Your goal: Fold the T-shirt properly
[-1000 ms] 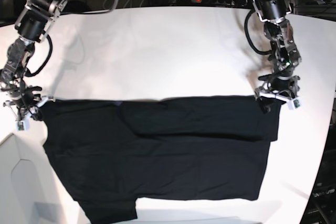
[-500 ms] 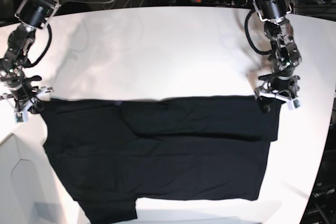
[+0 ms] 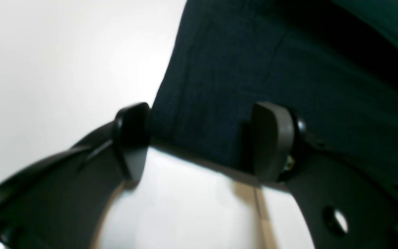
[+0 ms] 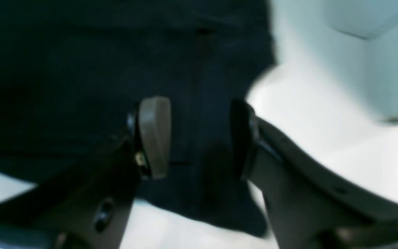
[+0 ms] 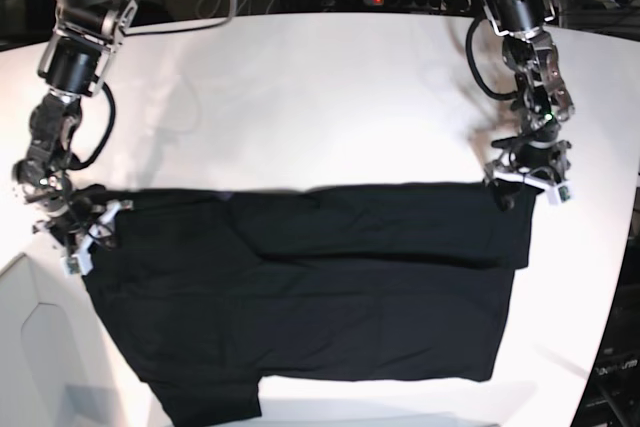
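Black soft cotton, the T-shirt (image 5: 300,297) lies flat on the smooth white table (image 5: 300,97), top part folded down in a wrinkly band; right gripper (image 4: 199,138) straddles one corner with fingers apart, left gripper (image 3: 202,141) spread wide over the other

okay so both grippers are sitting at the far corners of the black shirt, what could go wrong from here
1. Both the left gripper and the right gripper stand open over the T-shirt, pinching nothing, so closing could catch too little cloth.
2. The fold along the far edge looks uneven, with overlapping layers, so a grip may take only the top layer.
3. The near sleeve lies close to the table edge and might slide off if dragged.
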